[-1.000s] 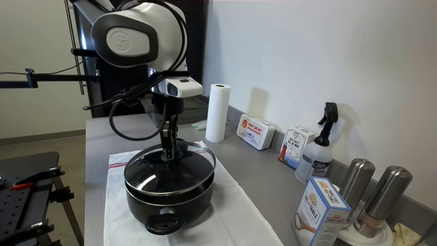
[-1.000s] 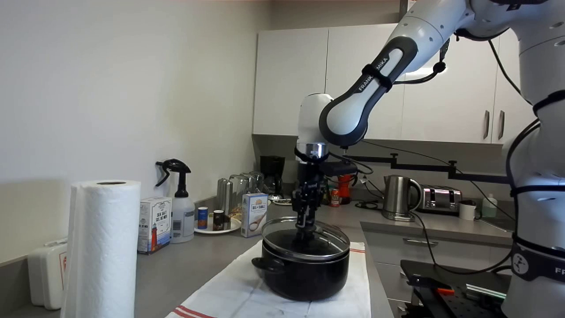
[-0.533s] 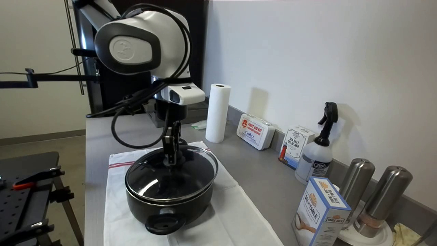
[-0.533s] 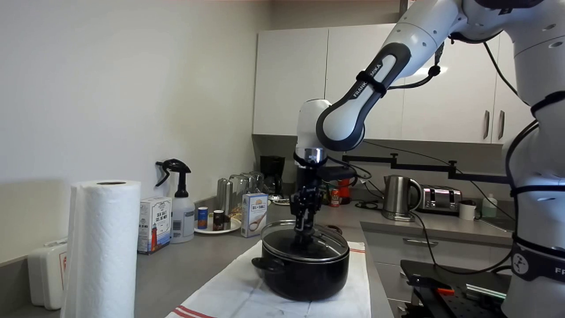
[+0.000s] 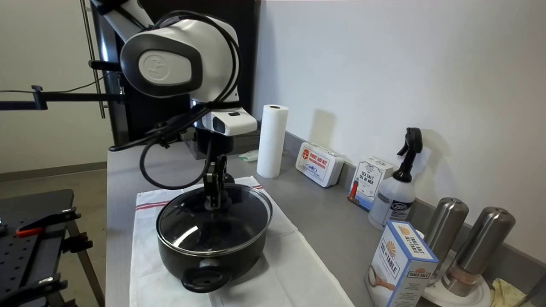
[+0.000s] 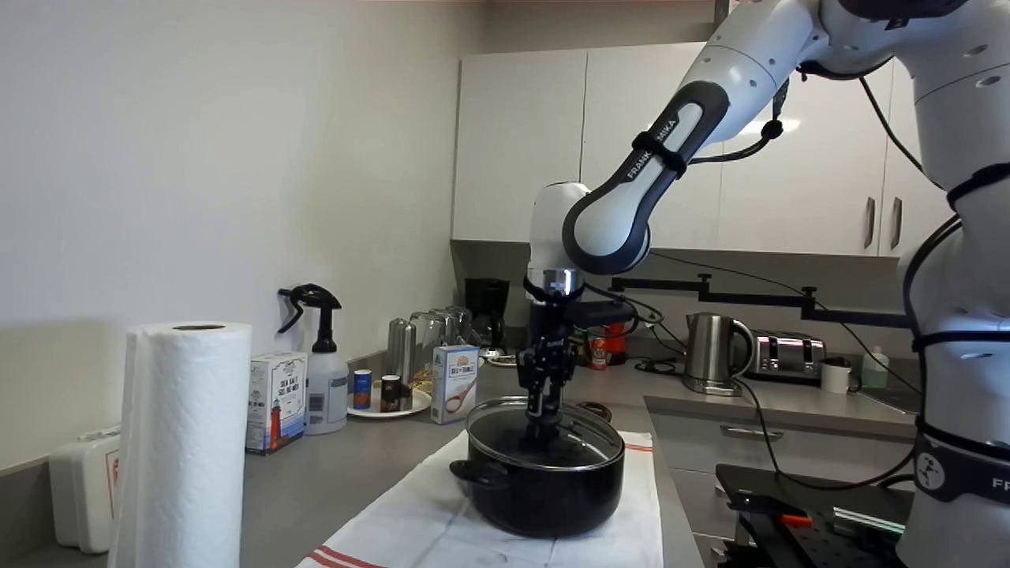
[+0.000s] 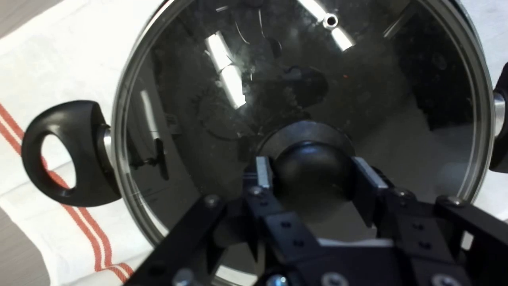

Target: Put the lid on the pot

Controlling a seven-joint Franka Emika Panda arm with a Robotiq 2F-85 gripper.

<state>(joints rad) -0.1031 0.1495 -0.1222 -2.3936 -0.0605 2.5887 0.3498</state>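
Note:
The black pot (image 5: 170, 258) stands on a white towel and also shows in an exterior view (image 6: 544, 505). The glass lid (image 5: 239, 226) lies level on the pot's rim, as it also appears in an exterior view (image 6: 497, 430). In the wrist view the lid (image 7: 377, 99) covers the pot's opening, and a pot handle (image 7: 75, 155) sticks out at left. My gripper (image 5: 213, 204) points down at the lid's middle, also in an exterior view (image 6: 542, 414). In the wrist view its fingers (image 7: 315, 172) are closed against both sides of the black knob.
A white towel (image 5: 294, 260) lies under the pot. Along the wall stand a paper towel roll (image 5: 273, 140), a first aid kit (image 5: 319, 164), a sea salt box (image 5: 370, 183), a spray bottle (image 5: 392, 198), a table salt box (image 5: 401, 264) and steel mills (image 5: 480, 251).
My gripper has come down with the lid. A second ago the lid was tilted with a gap above the pot's rim; now it lies on the rim. The pot has not moved.

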